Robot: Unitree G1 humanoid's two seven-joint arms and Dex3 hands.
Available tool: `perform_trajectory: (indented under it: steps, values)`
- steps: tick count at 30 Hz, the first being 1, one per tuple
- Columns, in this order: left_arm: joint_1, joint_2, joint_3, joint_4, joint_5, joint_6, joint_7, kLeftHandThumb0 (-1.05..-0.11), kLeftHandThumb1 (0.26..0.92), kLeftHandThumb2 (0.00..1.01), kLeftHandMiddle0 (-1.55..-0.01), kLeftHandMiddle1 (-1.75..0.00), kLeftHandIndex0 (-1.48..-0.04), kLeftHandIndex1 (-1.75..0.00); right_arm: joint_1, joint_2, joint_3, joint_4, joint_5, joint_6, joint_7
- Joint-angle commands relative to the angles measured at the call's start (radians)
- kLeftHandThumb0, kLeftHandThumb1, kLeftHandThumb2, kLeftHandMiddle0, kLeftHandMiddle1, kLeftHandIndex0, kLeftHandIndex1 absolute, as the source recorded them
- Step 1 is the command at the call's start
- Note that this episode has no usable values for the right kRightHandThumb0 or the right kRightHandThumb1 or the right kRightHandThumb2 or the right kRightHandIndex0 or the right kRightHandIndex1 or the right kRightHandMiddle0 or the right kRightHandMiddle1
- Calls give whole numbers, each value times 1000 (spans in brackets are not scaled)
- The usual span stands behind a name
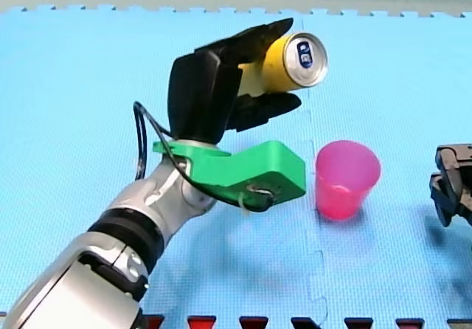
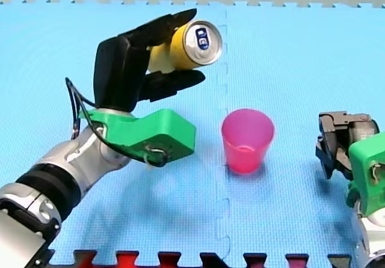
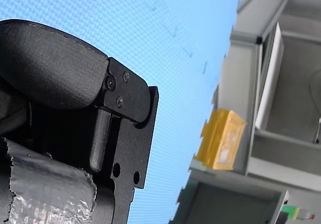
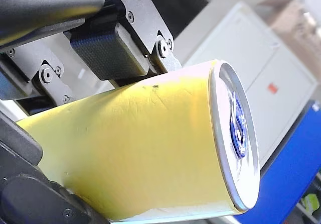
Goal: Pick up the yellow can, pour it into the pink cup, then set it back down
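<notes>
Judging from how things lie, we put the task somewhere in its middle. The pick-up is done: our left hand has the yellow can well off the blue foam mat, with fingers wrapped over the far side of its body and another finger pressing from the near side. The second wrist view shows the same clamp, with a black pad bearing on the yellow wall. The can lies tipped close to horizontal, its silver lid turned to the right and toward us.

The pour itself does not look finished. The can sits to the left of and farther away than the pink cup, with its lid short of the cup's mouth. We see nothing but pink inside the cup. By our reckoning, three things are left:
- carry the lid over the cup's rim;
- tip the can further;
- right it and set it down on the mat.

The cup stands upright on the mat, right of centre and apart from both hands. Our right hand is low at the right edge, holding nothing, and we cannot tell whether it is open or closed.

Counting up, we have one yellow can, one pink cup, one mat made of jointed tiles, two hands and two green wrist mounts.
</notes>
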Motion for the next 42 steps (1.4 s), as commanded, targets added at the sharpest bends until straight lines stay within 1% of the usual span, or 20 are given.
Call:
perform_trajectory:
  steps: [1, 3, 4, 6, 8, 12, 16, 18, 22, 24, 32, 35, 39, 42]
  values:
    - [79, -9, 160, -46, -218, -117, -199, -429, 751, 0, -1310, -40, -1230, -2, 5, -10, -5, -2, 6, 4, 4]
    - [114, -42, 228, -66, -345, -157, -316, -420, 752, 2, -1312, -35, -1231, -3, 6, -10, -4, -3, 5, 3, 4]
    - [126, -54, 252, -75, -391, -162, -362, -418, 753, 2, -1313, -33, -1232, -3, 7, -10, -4, -3, 5, 2, 4]
    - [154, -76, 306, -99, -501, -129, -487, -413, 757, 3, -1320, -30, -1235, -4, 7, -11, -4, -2, 4, 2, 4]
    - [176, -83, 337, -111, -560, -97, -564, -401, 761, 4, -1324, -27, -1227, -1, 9, -12, -5, -3, 5, 1, 6]
    - [201, -82, 366, -105, -586, -71, -599, -388, 764, 3, -1328, -21, -1205, 0, 11, -14, -6, -3, 7, -1, 11]
    - [215, -80, 397, -81, -613, -74, -653, -381, 768, 3, -1313, -7, -1200, 0, 12, -16, -7, -4, 8, 0, 13]
    - [222, -82, 407, -79, -621, -79, -663, -381, 769, 3, -1306, -3, -1200, 0, 13, -17, -8, -5, 9, 0, 15]
    - [237, -88, 428, -78, -626, -60, -671, -378, 772, 3, -1304, -1, -1205, -3, 15, -19, -12, -6, 12, 0, 22]
    - [247, -89, 439, -70, -628, -62, -688, -370, 773, 2, -1303, -1, -1211, -5, 17, -20, -14, -7, 14, 0, 25]
    - [267, -99, 502, -35, -608, -71, -746, -363, 775, 1, -1307, -3, -1211, -2, 22, -31, -20, -12, 19, 2, 39]
    - [273, -99, 524, -22, -606, -77, -769, -359, 777, 1, -1320, -8, -1210, -1, 24, -35, -24, -13, 25, 3, 48]
    - [278, -94, 530, -5, -572, -93, -762, -355, 779, 2, -1307, -1, -1197, 0, 26, -42, -31, -13, 35, 3, 62]
    - [277, -93, 536, 19, -553, -88, -759, -352, 781, 2, -1291, 0, -1190, 0, 25, -49, -35, -11, 39, 4, 70]
